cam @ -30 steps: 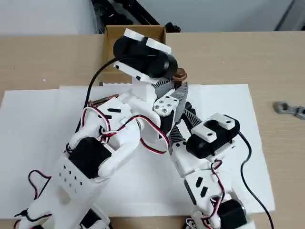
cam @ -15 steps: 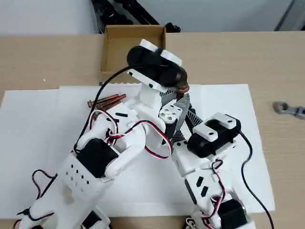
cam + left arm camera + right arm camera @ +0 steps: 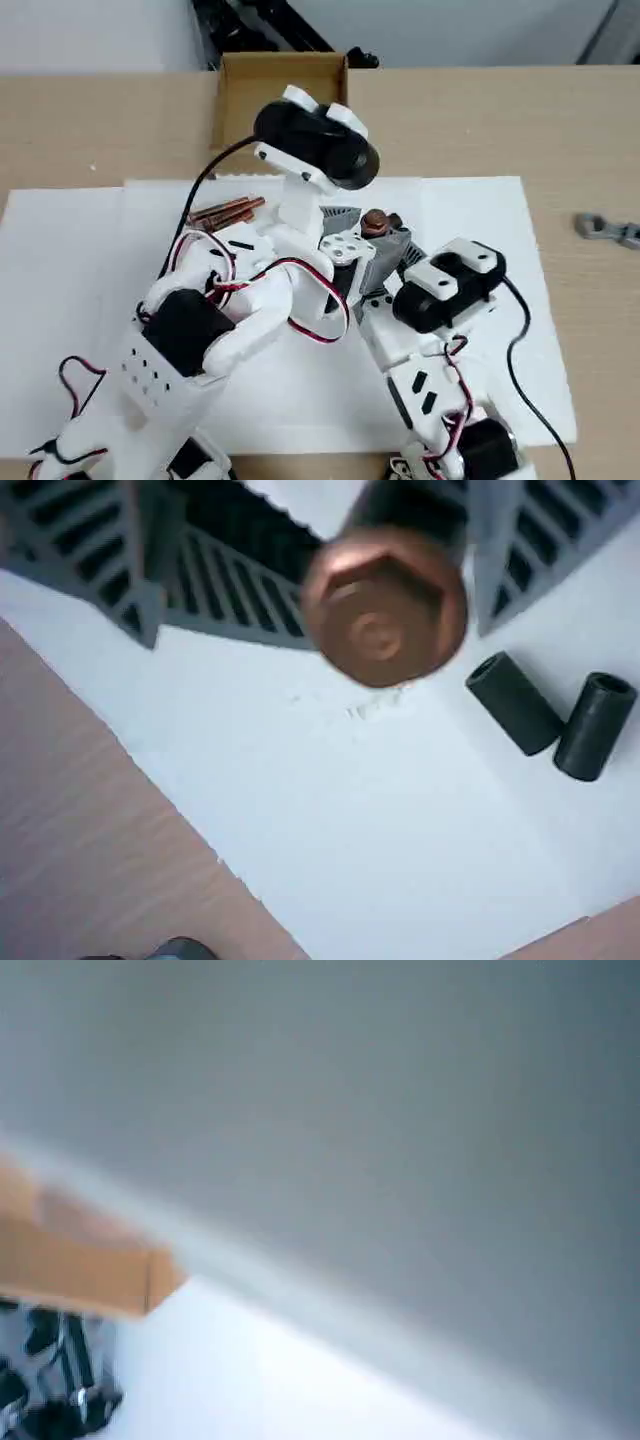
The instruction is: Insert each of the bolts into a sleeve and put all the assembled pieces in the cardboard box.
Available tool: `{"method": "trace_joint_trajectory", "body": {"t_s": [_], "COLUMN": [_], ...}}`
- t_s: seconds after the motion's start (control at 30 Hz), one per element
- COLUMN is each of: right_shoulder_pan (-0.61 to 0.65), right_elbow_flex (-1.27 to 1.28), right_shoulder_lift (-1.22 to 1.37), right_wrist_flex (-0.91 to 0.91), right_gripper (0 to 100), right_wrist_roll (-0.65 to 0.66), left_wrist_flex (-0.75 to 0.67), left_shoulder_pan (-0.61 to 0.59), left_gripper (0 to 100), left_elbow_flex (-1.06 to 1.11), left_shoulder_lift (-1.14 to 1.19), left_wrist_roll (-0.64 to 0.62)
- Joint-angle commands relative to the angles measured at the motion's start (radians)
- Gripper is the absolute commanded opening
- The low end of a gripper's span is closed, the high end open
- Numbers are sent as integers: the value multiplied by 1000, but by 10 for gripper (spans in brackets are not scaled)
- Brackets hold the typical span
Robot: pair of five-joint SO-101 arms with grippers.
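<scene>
The left gripper point(image 3: 330, 630) is open around a copper bolt point(image 3: 383, 608) near two black sleeves point(image 3: 515, 702); right gripper point(image 3: 392, 240): cannot tell.

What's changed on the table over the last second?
The left arm drew back from the cardboard box toward the middle of the white mat, carrying the copper bolt and then letting go of it. The right arm, the loose bolts and the box stayed put.

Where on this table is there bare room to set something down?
The white sheet is bare between its left edge and the loose bolts. Bare tabletop lies between the cardboard box and the metal tool. Crowded mid-sheet, where both arms meet at a copper bolt.
</scene>
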State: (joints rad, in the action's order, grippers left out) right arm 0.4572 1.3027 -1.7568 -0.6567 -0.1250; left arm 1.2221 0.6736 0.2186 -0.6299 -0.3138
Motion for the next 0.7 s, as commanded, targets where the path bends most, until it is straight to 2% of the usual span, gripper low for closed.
{"method": "trace_joint_trajectory", "body": {"t_s": [0.0, 0.13, 0.27, 0.4, 0.53, 0.67], "right_shoulder_pan": [-5, -27, -51, -54, -54, -54], "right_elbow_flex": [-109, -253, -427, -552, -644, -738], "right_shoulder_lift": [56, 246, 487, 710, 906, 1096], "right_wrist_flex": [28, 56, 110, 163, 268, 377], "right_gripper": [4, 4, 4, 4, 4, 4], "right_wrist_roll": [-6, -8, -8, -8, -5, -5], "left_wrist_flex": [57, 72, 74, 117, 176, 235], "left_shoulder_pan": [0, -61, -178, -235, -296, -408], "left_gripper": [196, 179, 85, 4, 6, 6], "left_elbow_flex": [-96, -160, -200, -199, -199, -185], "left_shoulder_lift": [-11, -12, -12, -12, -18, -12], "left_wrist_roll": [9, 149, 189, 287, 299, 302]}}
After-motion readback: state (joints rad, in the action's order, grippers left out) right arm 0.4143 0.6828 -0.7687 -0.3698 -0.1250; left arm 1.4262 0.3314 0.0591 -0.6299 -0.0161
